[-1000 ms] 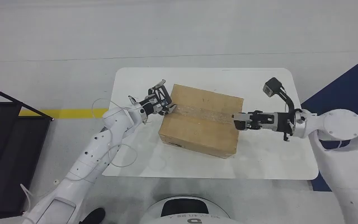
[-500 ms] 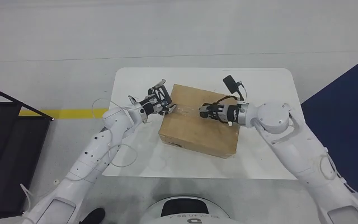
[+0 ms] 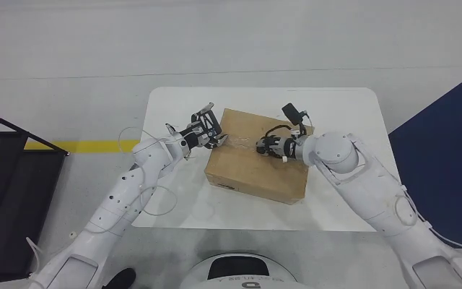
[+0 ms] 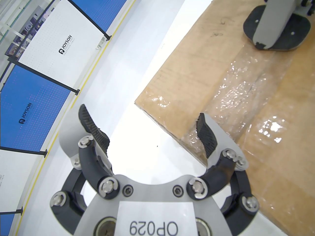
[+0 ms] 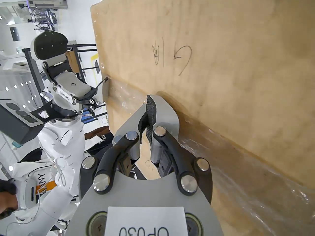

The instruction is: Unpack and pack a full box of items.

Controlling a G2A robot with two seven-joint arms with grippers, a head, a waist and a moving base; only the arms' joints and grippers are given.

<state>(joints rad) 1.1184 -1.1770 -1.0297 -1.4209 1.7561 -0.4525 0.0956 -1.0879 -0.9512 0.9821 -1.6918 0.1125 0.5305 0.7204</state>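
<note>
A closed cardboard box (image 3: 260, 173) sits in the middle of the white table (image 3: 339, 108), its lid seam sealed with clear tape (image 4: 246, 87). My left gripper (image 3: 209, 132) is open at the box's left end. In the left wrist view, the left gripper (image 4: 142, 121) has one finger by the taped seam end and the other over bare table. My right gripper (image 3: 261, 145) is shut with nothing in it, its tips resting on the taped seam near the lid's middle. The right wrist view shows the right gripper (image 5: 150, 106) against the box (image 5: 221, 62) along the tape (image 5: 233, 173).
A black frame (image 3: 14, 166) stands on the floor left of the table, beside a yellow floor line (image 3: 94, 146). Blue barrier panels (image 4: 49, 37) line the room beyond. Bare table lies around the box on every side.
My right arm swung in from the box's right edge and brought its open gripper leftward along the seam to the lid's middle, then shut it. The left gripper kept still.
</note>
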